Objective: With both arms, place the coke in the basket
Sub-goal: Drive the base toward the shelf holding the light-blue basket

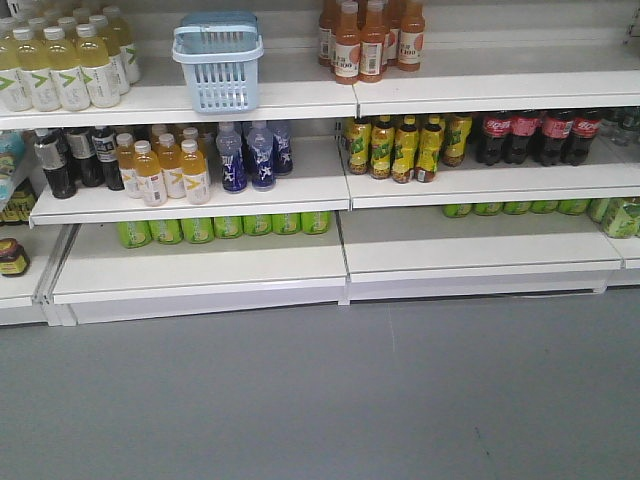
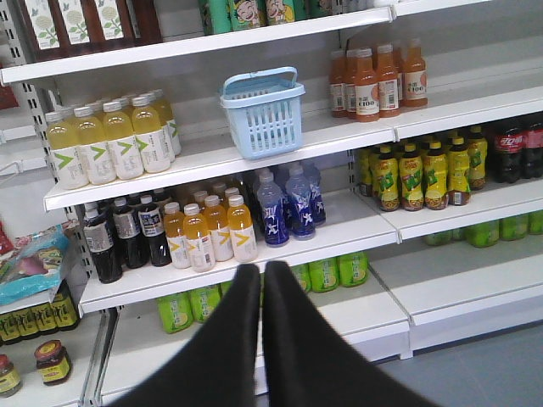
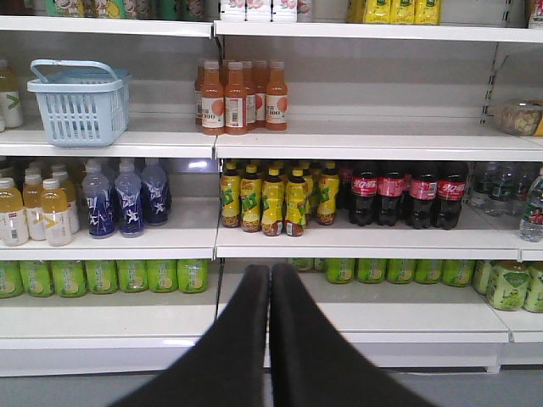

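Nothing has been picked up yet, so I'd say this is the very start, the reach not begun. Both arms hang back from the shelves. The left claw (image 2: 261, 270) is clenched, its two black fingers pressed together with nothing between them, and the right claw (image 3: 270, 271) is clenched and bare in the same way.

The coke (image 3: 392, 193) stands upright in a short row on the middle shelf (image 3: 356, 242), right section, just beside the yellow bottles (image 3: 271, 199). From the right claw it lies higher and a little to the right, well apart. The basket (image 3: 81, 106) sits upright on the shelf above (image 3: 170, 136), in the left section, handle up and seemingly with nothing in it. It is well apart from the coke, and up and ahead of the left claw.

As I read it, the right arm is the nearer one for the coke. It would need to spread its claw, go in level at a front bottle and close around the body without knocking the neighbours. The left arm looks better placed to deal with the basket
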{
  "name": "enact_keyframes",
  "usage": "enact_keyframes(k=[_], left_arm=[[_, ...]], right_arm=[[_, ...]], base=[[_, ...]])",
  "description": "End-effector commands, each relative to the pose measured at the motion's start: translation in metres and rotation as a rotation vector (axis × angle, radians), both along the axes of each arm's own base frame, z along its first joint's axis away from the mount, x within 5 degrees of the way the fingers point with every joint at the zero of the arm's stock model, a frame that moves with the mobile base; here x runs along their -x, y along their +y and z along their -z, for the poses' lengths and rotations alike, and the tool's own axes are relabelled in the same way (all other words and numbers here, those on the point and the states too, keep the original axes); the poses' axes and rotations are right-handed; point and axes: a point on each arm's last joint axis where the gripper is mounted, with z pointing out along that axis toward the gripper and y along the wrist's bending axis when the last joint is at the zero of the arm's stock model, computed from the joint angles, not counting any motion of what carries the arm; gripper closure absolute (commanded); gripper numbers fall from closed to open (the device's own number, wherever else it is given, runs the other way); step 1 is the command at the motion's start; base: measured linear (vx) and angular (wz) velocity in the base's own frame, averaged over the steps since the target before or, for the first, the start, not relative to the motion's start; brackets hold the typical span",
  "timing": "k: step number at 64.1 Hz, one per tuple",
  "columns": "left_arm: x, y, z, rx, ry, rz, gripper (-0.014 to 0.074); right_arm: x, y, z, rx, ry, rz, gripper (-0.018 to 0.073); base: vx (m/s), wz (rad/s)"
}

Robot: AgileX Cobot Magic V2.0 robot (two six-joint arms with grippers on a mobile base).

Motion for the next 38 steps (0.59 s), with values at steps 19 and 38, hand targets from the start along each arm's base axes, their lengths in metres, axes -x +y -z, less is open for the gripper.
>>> enact_keyframes(k=[19,38], left_arm=[[0.0016,0.0006,-0.0081,0.01,-0.092,-0.005,0.0603],[0.0016,0.0006,-0.0081,0.01,-0.092,-0.005,0.0603]], right_arm=[[0.0008,-0.0001,-0.0034,0.005,-0.074,0.001,0.0568],[0.0008,-0.0001,-0.0034,0.005,-0.074,0.001,0.0568]], base=[[0.13,0.0],[0.1,-0.05]])
